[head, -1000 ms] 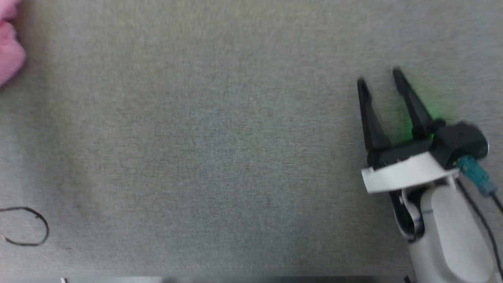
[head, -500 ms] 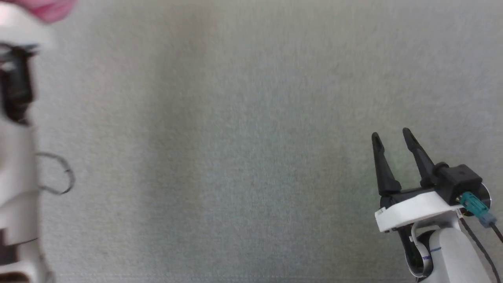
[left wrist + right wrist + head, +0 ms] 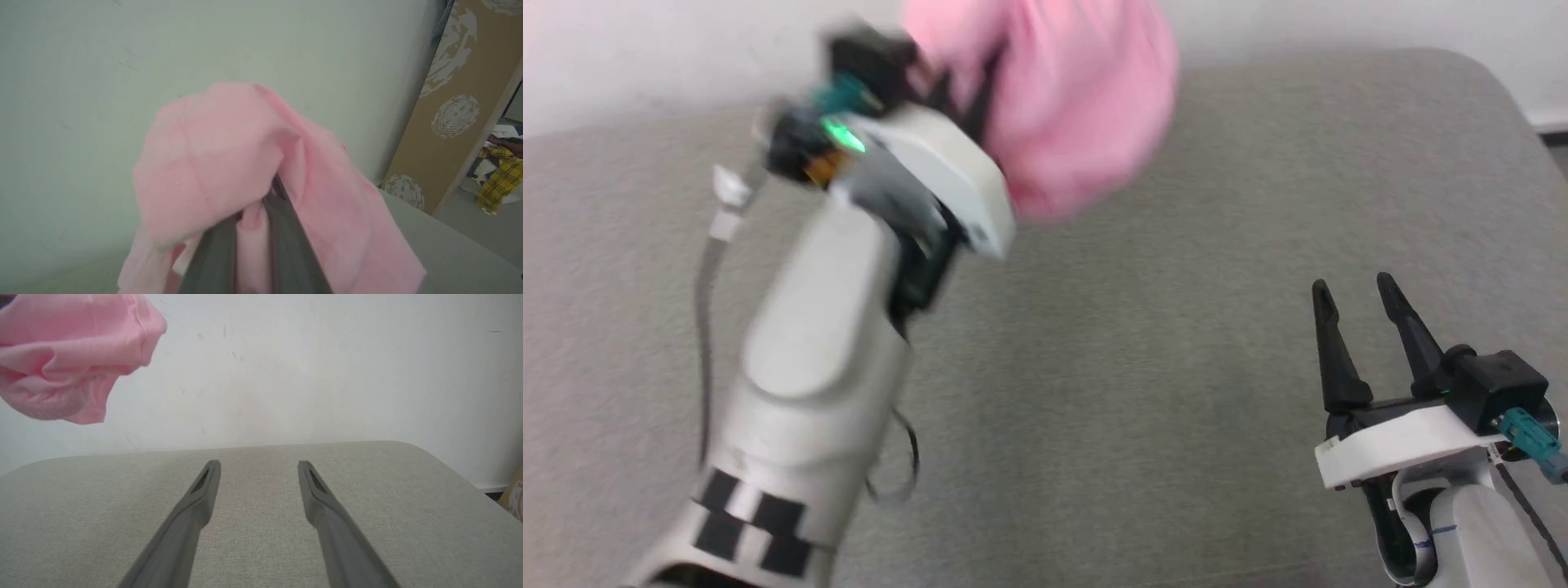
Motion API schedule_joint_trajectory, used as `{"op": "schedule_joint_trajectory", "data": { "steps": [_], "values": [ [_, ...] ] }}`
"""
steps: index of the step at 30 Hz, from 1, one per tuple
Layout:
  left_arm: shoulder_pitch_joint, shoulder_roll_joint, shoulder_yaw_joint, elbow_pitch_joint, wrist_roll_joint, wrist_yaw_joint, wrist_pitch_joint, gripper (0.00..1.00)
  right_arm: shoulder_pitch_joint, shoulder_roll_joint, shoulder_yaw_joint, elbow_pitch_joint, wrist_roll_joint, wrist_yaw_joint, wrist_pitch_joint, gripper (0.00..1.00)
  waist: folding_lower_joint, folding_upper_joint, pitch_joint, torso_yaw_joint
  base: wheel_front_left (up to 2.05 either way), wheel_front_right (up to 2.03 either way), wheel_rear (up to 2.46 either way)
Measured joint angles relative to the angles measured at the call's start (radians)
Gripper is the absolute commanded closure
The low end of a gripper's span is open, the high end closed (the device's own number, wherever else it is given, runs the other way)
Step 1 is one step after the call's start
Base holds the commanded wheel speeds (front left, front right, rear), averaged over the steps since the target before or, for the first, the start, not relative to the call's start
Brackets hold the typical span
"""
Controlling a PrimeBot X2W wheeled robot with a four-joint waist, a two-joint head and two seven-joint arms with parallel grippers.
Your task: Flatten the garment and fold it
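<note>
The light-pink garment (image 3: 1062, 106) hangs bunched in the air above the grey table (image 3: 1176, 327), at the top middle of the head view. My left gripper (image 3: 968, 86) is shut on the garment, its dark fingers buried in the cloth. In the left wrist view the pink garment (image 3: 229, 163) drapes over both fingers (image 3: 286, 241). My right gripper (image 3: 1352, 290) stands open at the lower right, well above the table, with nothing between its fingers. The right wrist view shows the garment (image 3: 69, 355) hanging at the upper left, well apart from my right gripper (image 3: 258, 467).
A white wall (image 3: 1339, 24) rises right behind the table's rounded far edge. A brown patterned board (image 3: 461, 102) leans against the wall beyond the table, with a pile of cloth (image 3: 500, 171) on the floor past it. A cable loop (image 3: 903, 465) hangs by my left forearm.
The head camera has tilted up and swung, so the table's far edge and wall now show. My left arm has come in with the garment lifted off the table. The right gripper stays open.
</note>
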Motion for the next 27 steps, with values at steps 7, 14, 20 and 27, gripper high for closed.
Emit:
{"op": "schedule_joint_trajectory", "data": {
  "steps": [7, 14, 20, 27],
  "values": [
    [0.127, -0.041, -0.138, 0.240, -0.064, -0.053, 0.233, 1.00, 0.000, -0.001, 0.019, 0.000, 0.009, 0.000, 0.001, 0.00, 0.0001, 0.0000, 0.012, -0.087, 0.00, 0.00, 0.00],
    [0.174, -0.048, -0.196, 0.378, -0.116, -0.063, 0.378, 0.00, 0.000, -0.001, 0.028, 0.004, 0.010, 0.000, 0.005, 0.00, 0.0002, 0.0000, 0.027, -0.123, 0.00, 0.00, 0.00],
    [0.180, -0.053, -0.176, 0.370, -0.143, -0.071, 0.278, 0.00, 0.007, -0.001, 0.034, 0.002, 0.007, 0.000, 0.019, 0.00, 0.0001, 0.0000, 0.018, -0.092, 0.00, 0.00, 0.00],
    [0.240, -0.043, -0.092, 0.214, -0.161, -0.034, -0.056, 0.00, 0.012, -0.001, 0.042, -0.027, -0.015, -0.001, 0.042, 0.00, 0.0001, 0.0000, -0.005, -0.028, 0.00, 0.00, 0.00]
  ]
}}
